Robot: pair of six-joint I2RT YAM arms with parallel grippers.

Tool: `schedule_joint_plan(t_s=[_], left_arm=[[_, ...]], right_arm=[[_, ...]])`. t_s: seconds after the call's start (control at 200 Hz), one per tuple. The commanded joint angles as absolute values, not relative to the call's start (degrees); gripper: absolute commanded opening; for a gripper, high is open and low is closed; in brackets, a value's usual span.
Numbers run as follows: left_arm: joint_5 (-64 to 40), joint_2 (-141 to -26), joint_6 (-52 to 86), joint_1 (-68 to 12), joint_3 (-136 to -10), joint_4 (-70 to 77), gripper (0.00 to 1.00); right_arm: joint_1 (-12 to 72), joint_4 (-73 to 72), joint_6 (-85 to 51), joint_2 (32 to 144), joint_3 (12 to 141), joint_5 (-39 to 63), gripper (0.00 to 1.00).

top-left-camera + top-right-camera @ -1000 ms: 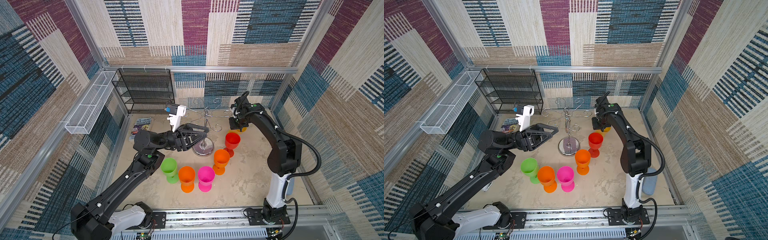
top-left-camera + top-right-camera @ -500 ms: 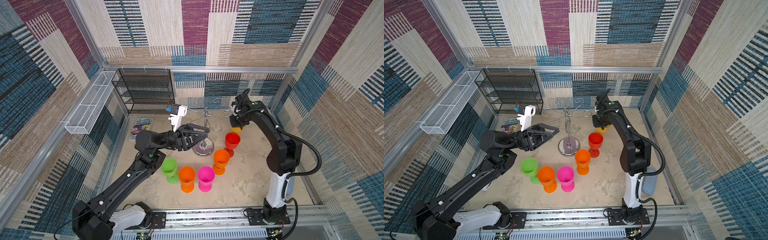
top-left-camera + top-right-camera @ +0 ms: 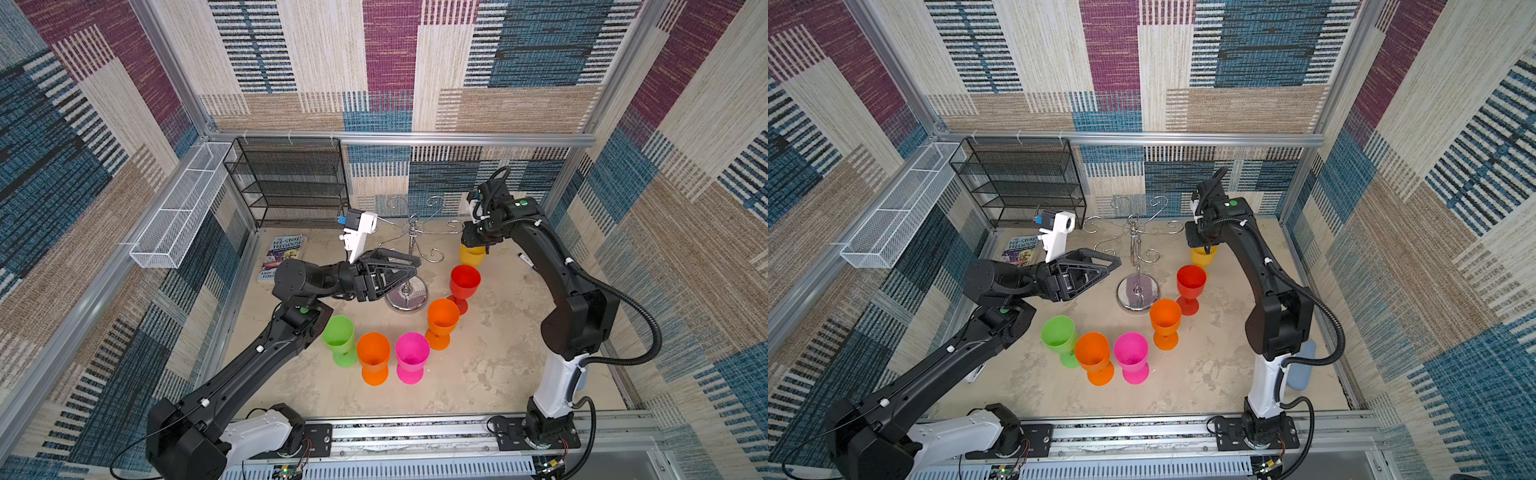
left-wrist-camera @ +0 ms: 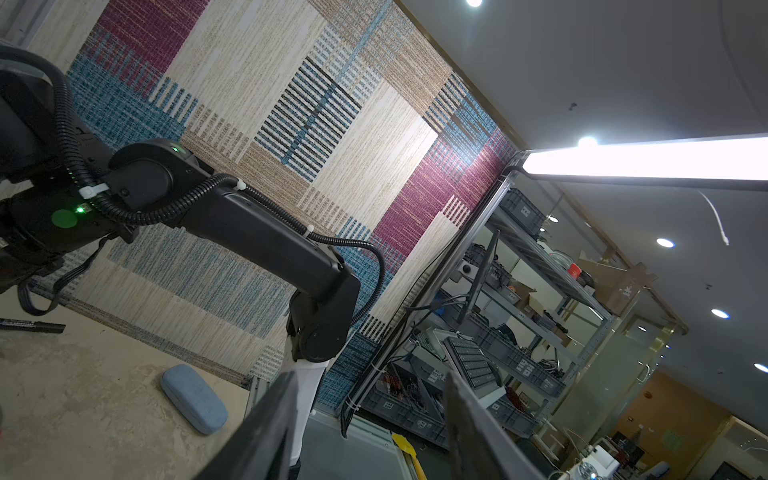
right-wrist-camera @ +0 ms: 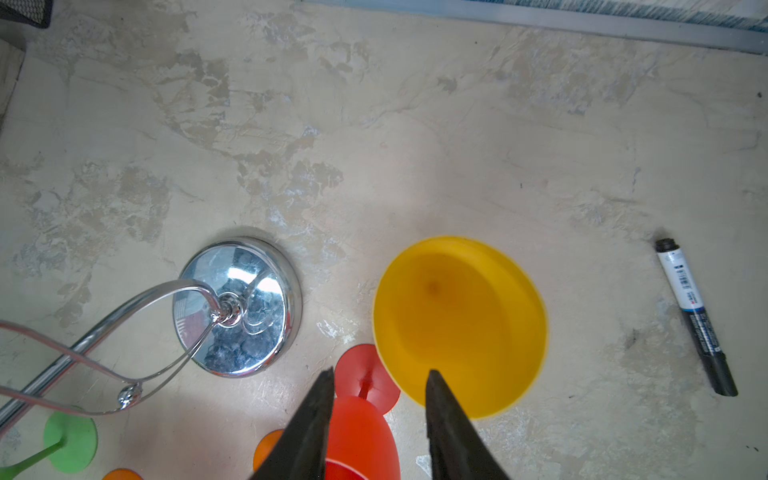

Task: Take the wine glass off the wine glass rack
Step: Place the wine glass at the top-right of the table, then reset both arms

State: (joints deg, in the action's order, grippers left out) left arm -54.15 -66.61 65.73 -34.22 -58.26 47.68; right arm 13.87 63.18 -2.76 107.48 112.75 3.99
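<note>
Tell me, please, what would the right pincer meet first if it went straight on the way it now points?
Probably the yellow wine glass, which stands upright on the table just below the right pincer, by its rim; the depth is unclear.

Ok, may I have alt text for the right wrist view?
Open right gripper above a yellow plastic wine glass on a beige table, beside the chrome rack's disc base, a red plastic glass and a black marker.
</note>
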Motion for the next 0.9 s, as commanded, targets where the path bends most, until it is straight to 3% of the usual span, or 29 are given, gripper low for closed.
schedule_joint_plan(t_s=[0.0, 0.07, 0.225, 0.361, 0.486, 0.621, 0.736, 0.891], left_arm=[[-54.0, -65.6, 62.9, -33.7, -58.7, 44.5, 0.59], [-53.1, -63.6, 57.7, -32.6, -59.5, 36.3, 0.59], [-44.3, -57.6, 36.9, -31.3, -66.4, 3.3, 0.59], [-28.1, -53.3, 22.6, -30.7, -71.2, -16.8, 0.6], [-10.5, -50.0, 13.1, -30.4, -71.9, -27.2, 0.6], [8.1, -48.9, 6.6, -30.1, -68.2, -28.4, 0.6], [25.9, -51.0, 2.2, -29.7, -60.6, -19.2, 0.6], [28.6, -55.5, -2.2, -25.3, -48.8, -0.1, 0.6]], right_arm=[[13.9, 59.9, -4.0, 103.1, 110.6, 5.5, 0.4], [13.8, 56.8, -4.8, 98.5, 106.4, 6.0, 0.4], [13.7, 47.4, -6.9, 85.7, 94.5, 6.4, 0.47], [13.5, 38.8, -7.7, 73.5, 83.4, 5.3, 0.47], [13.6, 28.9, -7.5, 60.7, 70.7, -1.4, 0.61], [13.5, 19.7, -7.9, 50.7, 58.7, -8.0, 0.72], [13.5, 14.0, -8.9, 47.6, 50.9, -14.7, 0.8], [13.5, 4.6, -9.2, 44.9, 41.1, -20.2, 0.83]])
